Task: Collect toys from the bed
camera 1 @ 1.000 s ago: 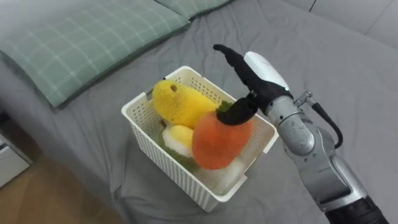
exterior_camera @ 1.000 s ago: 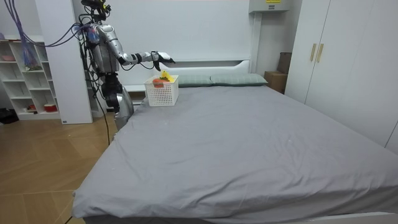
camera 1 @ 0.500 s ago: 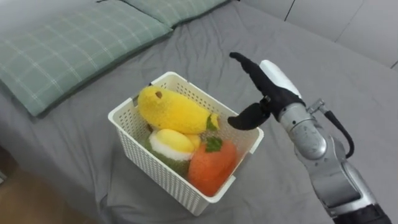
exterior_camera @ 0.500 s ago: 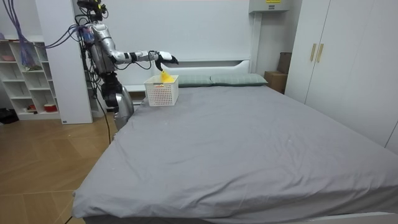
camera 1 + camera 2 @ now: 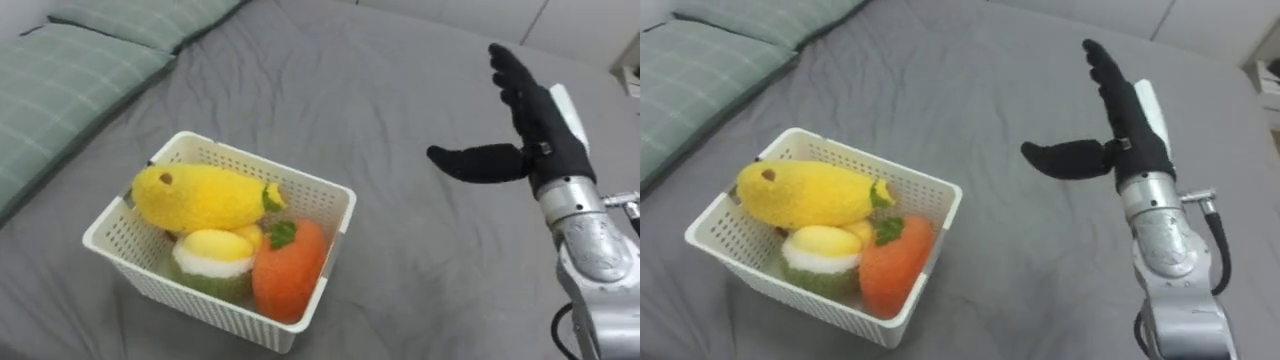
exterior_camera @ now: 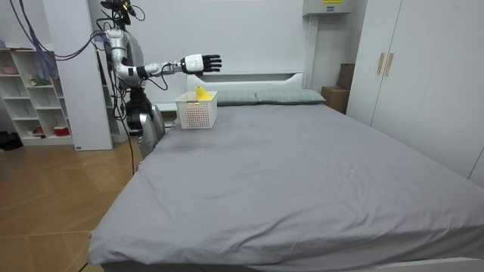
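Grey bed [image 5: 380,120]: basket [image 5: 185,300], yellow plush [image 5: 195,198] lengthwise left-to-right atop; right robot hand [image 5: 545,140] splayed.

One basket [image 5: 190,305], three plush toys [image 5: 200,197], two pillows [image 5: 60,90]

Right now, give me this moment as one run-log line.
right hand: open, empty, above grey bed | white perforated plastic basket: on bed, holds long yellow plush, orange plush, yellow-green plush

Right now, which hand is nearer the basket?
Right, as far as can be told. The right hand is open, raised over the bed to the right of the basket, not touching it. I cannot place the left hand.
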Controlling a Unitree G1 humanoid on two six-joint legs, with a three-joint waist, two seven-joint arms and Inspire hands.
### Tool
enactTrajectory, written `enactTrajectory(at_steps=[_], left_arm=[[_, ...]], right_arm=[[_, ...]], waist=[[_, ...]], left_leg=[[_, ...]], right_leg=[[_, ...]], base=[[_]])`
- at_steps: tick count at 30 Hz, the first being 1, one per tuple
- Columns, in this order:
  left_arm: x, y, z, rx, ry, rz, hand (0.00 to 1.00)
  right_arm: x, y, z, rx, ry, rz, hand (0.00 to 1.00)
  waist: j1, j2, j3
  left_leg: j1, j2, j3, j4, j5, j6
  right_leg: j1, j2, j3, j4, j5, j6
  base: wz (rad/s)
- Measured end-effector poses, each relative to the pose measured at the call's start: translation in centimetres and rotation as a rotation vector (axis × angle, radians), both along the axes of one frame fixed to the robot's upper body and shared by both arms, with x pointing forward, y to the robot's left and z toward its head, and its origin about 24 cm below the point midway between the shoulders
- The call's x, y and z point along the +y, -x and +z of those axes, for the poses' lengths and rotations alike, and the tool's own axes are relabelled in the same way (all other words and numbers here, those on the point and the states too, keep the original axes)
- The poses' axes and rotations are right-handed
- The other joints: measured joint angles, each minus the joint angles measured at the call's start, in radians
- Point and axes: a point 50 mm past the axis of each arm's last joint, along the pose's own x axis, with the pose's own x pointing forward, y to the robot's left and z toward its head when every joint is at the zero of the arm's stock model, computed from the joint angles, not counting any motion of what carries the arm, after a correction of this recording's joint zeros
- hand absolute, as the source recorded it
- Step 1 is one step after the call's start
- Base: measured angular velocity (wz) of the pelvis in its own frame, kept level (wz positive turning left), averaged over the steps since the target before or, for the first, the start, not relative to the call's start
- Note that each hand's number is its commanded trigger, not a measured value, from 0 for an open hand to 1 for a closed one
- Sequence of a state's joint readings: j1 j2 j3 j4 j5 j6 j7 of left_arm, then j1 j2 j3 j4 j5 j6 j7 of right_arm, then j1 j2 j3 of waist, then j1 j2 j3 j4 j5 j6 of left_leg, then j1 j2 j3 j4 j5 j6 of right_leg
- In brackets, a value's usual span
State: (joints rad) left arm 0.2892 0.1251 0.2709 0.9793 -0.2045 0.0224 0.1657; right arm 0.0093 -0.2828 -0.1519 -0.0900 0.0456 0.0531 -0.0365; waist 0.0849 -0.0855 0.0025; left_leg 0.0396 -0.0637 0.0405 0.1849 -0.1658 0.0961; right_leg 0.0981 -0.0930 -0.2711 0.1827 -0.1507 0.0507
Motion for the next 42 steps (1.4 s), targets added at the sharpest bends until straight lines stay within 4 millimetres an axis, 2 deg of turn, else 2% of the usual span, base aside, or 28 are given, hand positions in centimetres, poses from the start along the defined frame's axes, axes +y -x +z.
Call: enactTrajectory(at_steps=[3, 4, 7, 11, 13, 15, 18, 21, 23, 24, 26, 27, 28, 30, 31, 32, 33, 35, 38, 40, 42], left_arm=[[0.0, -0.5, 0.0, -0.012, -0.002, -0.004, 0.0], [0.0, -1.1, 0.1, -0.027, -0.003, -0.009, 0.0], [0.1, -2.4, 0.2, -0.066, -0.006, -0.021, 0.0], [0.1, -2.2, 0.2, -0.074, -0.003, 0.038, 0.0], [0.2, -2.2, 0.3, -0.081, -0.001, 0.06, 0.0], [0.2, -2.1, 0.3, -0.075, -0.005, 0.063, 0.0], [0.2, -2.1, 0.3, -0.069, -0.011, 0.067, 0.0], [0.2, -1.7, 0.2, -0.059, -0.017, 0.072, 0.0], [0.4, -1.0, 0.2, -0.041, -0.017, 0.087, 0.0], [0.4, -0.6, 0.2, -0.032, -0.017, 0.09, 0.0], [0.4, -0.3, 0.2, -0.027, -0.018, 0.092, 0.0], [0.4, 0.0, 0.2, -0.022, -0.017, 0.101, 0.0], [0.4, 0.2, 0.2, -0.017, -0.018, 0.103, 0.0], [0.4, 0.9, 0.1, 0.001, -0.02, 0.108, 0.0], [0.4, 1.0, 0.1, 0.005, -0.019, 0.11, 0.0], [0.3, 1.2, 0.0, 0.011, -0.016, 0.108, 0.0], [0.3, 1.3, 0.0, 0.014, -0.014, 0.106, 0.0], [0.1, 1.9, -0.1, 0.033, -0.006, 0.11, 0.0], [-0.2, 3.0, -0.3, 0.07, 0.022, 0.115, 0.0], [-0.4, 3.7, -0.4, 0.089, 0.033, 0.118, 0.0], [-0.5, 4.3, -0.5, 0.113, 0.047, 0.115, 0.0]], right_arm=[[-0.9, 0.6, -0.7, 0.004, -0.062, -0.062, 0.0], [-1.6, 0.7, -1.1, 0.007, -0.116, -0.096, 0.0], [-3.1, 1.3, -1.5, -0.002, -0.216, -0.187, 0.0], [-4.6, 2.2, -1.8, -0.042, -0.395, -0.293, 0.0], [-5.3, 2.8, -2.6, -0.034, -0.455, -0.334, 0.0], [-5.9, 3.5, -4.1, 0.011, -0.516, -0.38, 0.0], [-6.4, 4.8, -6.1, 0.065, -0.595, -0.466, 0.0], [-7.5, 7.0, -8.9, 0.141, -0.706, -0.596, 0.0], [-8.3, 9.2, -12.2, 0.247, -0.781, -0.735, 0.0], [-8.4, 9.9, -13.2, 0.282, -0.791, -0.772, 0.0], [-8.9, 13.6, -16.3, 0.408, -0.83, -0.93, 0.0], [-8.9, 15.5, -17.4, 0.445, -0.861, -1.018, 0.0], [-9.0, 16.5, -17.9, 0.464, -0.871, -1.059, 0.0], [-8.6, 20.4, -19.7, 0.581, -0.862, -1.188, 0.0], [-8.5, 21.4, -20.1, 0.613, -0.857, -1.215, 0.0], [-8.0, 23.2, -20.9, 0.682, -0.847, -1.264, 0.0], [-7.8, 24.0, -21.1, 0.71, -0.842, -1.282, 0.0], [-6.8, 27.2, -22.0, 0.827, -0.825, -1.325, 0.0], [-5.3, 30.0, -22.8, 0.972, -0.816, -1.332, 0.0], [-4.5, 30.8, -23.1, 1.054, -0.802, -1.303, 0.0], [-3.4, 31.1, -23.5, 1.181, -0.744, -1.192, 0.0]], waist=[[-0.028, 0.005, -0.0002], [-0.049, 0.008, -0.0023], [-0.069, 0.022, -0.0038], [-0.111, 0.023, -0.004], [-0.118, 0.021, -0.0042], [-0.134, 0.022, -0.0028], [-0.135, 0.023, -0.0023], [-0.136, 0.023, -0.0023], [-0.134, 0.021, -0.0038], [-0.135, 0.022, -0.0036], [-0.137, 0.026, -0.0042], [-0.139, 0.028, -0.0039], [-0.144, 0.028, -0.0038], [-0.153, 0.034, -0.0047], [-0.152, 0.035, -0.005], [-0.151, 0.039, -0.005], [-0.152, 0.04, -0.0051], [-0.159, 0.044, -0.0032], [-0.158, 0.046, -0.0031], [-0.158, 0.048, -0.0034], [-0.146, 0.051, -0.0043]], left_leg=[[0.007, 0.004, 0.017, -0.003, -0.007, 0.0], [0.009, 0.006, 0.029, -0.003, -0.009, 0.0], [0.021, 0.013, 0.058, -0.003, -0.016, -0.001], [0.021, 0.02, 0.069, -0.004, -0.021, -0.006], [0.021, 0.022, 0.07, -0.004, -0.022, -0.007], [0.016, 0.022, 0.07, -0.004, -0.022, -0.007], [0.014, 0.022, 0.072, -0.008, -0.022, -0.007], [0.023, 0.024, 0.074, -0.01, -0.024, -0.008], [0.037, 0.027, 0.085, -0.02, -0.026, -0.011], [0.041, 0.028, 0.086, -0.02, -0.028, -0.011], [0.042, 0.029, 0.087, -0.019, -0.03, -0.012], [0.042, 0.029, 0.088, -0.019, -0.031, -0.012], [0.042, 0.03, 0.089, -0.019, -0.031, -0.012], [0.042, 0.03, 0.088, -0.018, -0.032, -0.013], [0.042, 0.03, 0.088, -0.018, -0.032, -0.013], [0.042, 0.03, 0.088, -0.017, -0.038, -0.018], [0.042, 0.03, 0.088, -0.017, -0.039, -0.019], [0.045, 0.031, 0.089, -0.015, -0.039, -0.02], [0.045, 0.032, 0.09, -0.014, -0.04, -0.022], [0.045, 0.032, 0.09, -0.013, -0.04, -0.023], [0.045, 0.032, 0.091, -0.013, -0.041, -0.024]], right_leg=[[0.001, 0.006, 0.031, 0.0, 0.0, 0.0], [-0.002, 0.008, 0.047, 0.0, 0.0, 0.0], [-0.005, 0.012, 0.069, 0.005, 0.0, 0.0], [-0.011, 0.018, 0.074, 0.004, 0.002, -0.003], [-0.01, 0.019, 0.071, 0.003, 0.002, -0.003], [-0.014, 0.019, 0.068, 0.001, 0.002, -0.003], [-0.019, 0.02, 0.071, 0.001, 0.002, -0.003], [-0.015, 0.023, 0.076, -0.002, 0.002, -0.003], [0.002, 0.026, 0.077, -0.014, 0.002, -0.004], [0.005, 0.027, 0.077, -0.015, 0.002, -0.004], [0.005, 0.028, 0.079, -0.015, 0.002, -0.004], [0.005, 0.028, 0.079, -0.015, 0.002, -0.004], [0.006, 0.029, 0.079, -0.014, 0.002, -0.004], [0.007, 0.029, 0.079, -0.014, 0.002, -0.004], [0.007, 0.029, 0.079, -0.013, 0.002, -0.004], [0.006, 0.029, 0.079, -0.013, 0.002, -0.005], [0.005, 0.029, 0.08, -0.012, 0.001, -0.006], [0.007, 0.03, 0.08, -0.01, -0.001, -0.009], [0.005, 0.03, 0.08, -0.009, -0.002, -0.012], [-0.001, 0.03, 0.079, -0.01, -0.003, -0.013], [-0.002, 0.03, 0.077, -0.01, -0.004, -0.014]], base=[[-0.26], [-0.27], [-0.29], [-0.12], [0.02], [0.0], [0.0], [-0.02], [-0.12], [-0.08], [-0.02], [0.0], [0.0], [0.0], [-0.04], [-0.06], [-0.07], [-0.02], [-0.03], [0.0], [0.0]])
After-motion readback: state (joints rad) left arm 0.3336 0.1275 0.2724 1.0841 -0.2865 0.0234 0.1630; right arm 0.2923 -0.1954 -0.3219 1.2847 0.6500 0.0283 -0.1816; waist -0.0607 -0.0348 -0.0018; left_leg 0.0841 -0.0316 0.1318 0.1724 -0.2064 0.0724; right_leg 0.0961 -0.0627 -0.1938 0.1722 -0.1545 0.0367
